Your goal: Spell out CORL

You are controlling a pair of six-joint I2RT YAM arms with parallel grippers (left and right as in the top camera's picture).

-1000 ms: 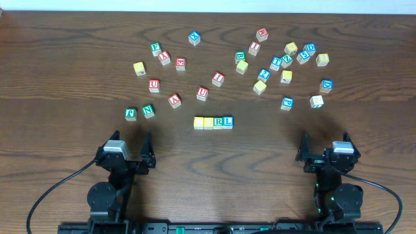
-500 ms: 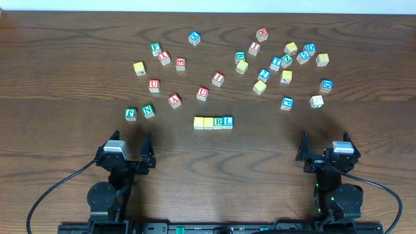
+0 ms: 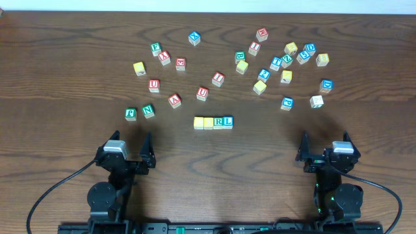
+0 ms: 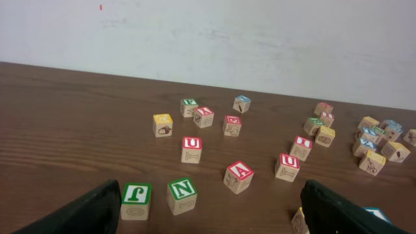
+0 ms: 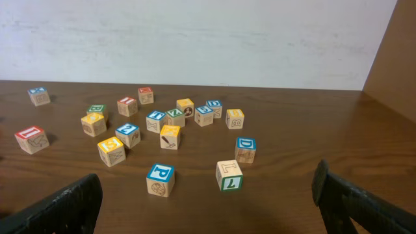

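The CORL cubes stand in a tight row at the table's middle: two yellow-topped cubes [image 3: 199, 121] [image 3: 208, 121], then the green R [image 3: 218, 121] and the blue L [image 3: 227, 121], all touching side by side. My left gripper [image 3: 127, 146] rests open at the near left, short of the row and holding nothing. My right gripper [image 3: 325, 144] is open at the near right, also with nothing in it. In the left wrist view the left gripper [image 4: 211, 211] frames the green J and N cubes, and a corner of one row cube [image 4: 298, 220] peeks out beside its right finger. The right gripper [image 5: 208, 208] does not have the row in its wrist view.
Loose cubes are scattered across the far half. Green J [image 3: 130, 114] and N [image 3: 148, 110] lie closest to the left gripper, with a red A [image 3: 174, 100] behind them. A blue P [image 3: 286, 103] and a white cube [image 3: 316, 101] sit ahead of the right gripper. A dense cluster [image 3: 286, 62] lies back right.
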